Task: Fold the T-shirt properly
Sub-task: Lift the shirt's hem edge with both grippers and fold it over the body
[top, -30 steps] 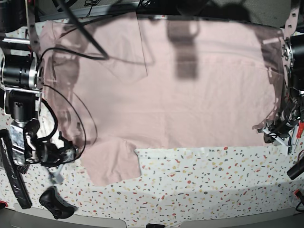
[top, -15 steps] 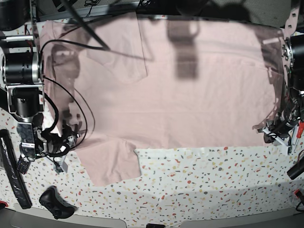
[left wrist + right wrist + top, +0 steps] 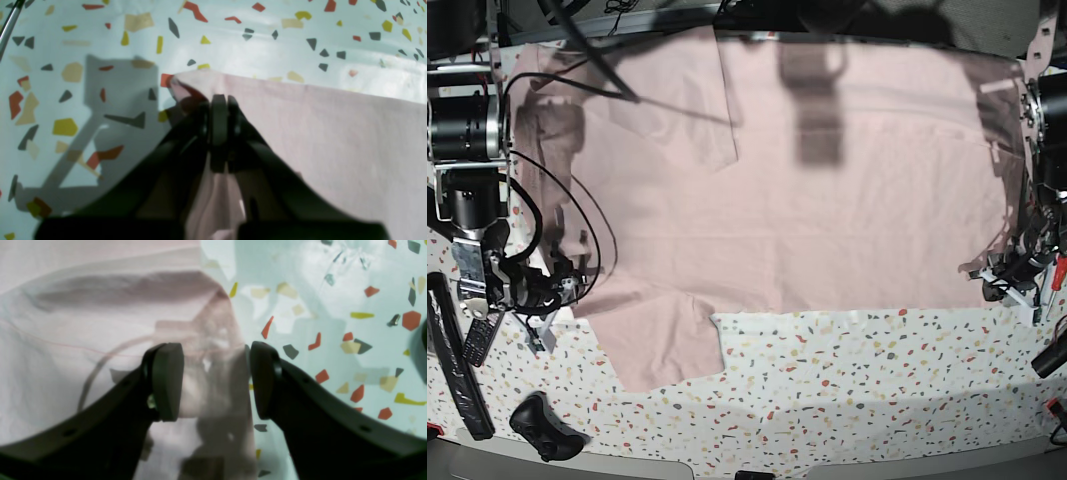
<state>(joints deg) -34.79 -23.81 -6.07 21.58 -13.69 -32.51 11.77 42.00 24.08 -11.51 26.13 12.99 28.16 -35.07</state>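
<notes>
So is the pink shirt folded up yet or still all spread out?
Mostly spread out. The T-shirt lies flat across the table, with only one sleeve flap turned over near the far corner.

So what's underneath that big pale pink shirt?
Under the pale pink cotton T-shirt lies a white tabletop speckled with coloured chips, visible around its edges. Whatever lies beneath the spread cloth itself is covered. The left claw pinches one corner, slightly lifted.
</notes>
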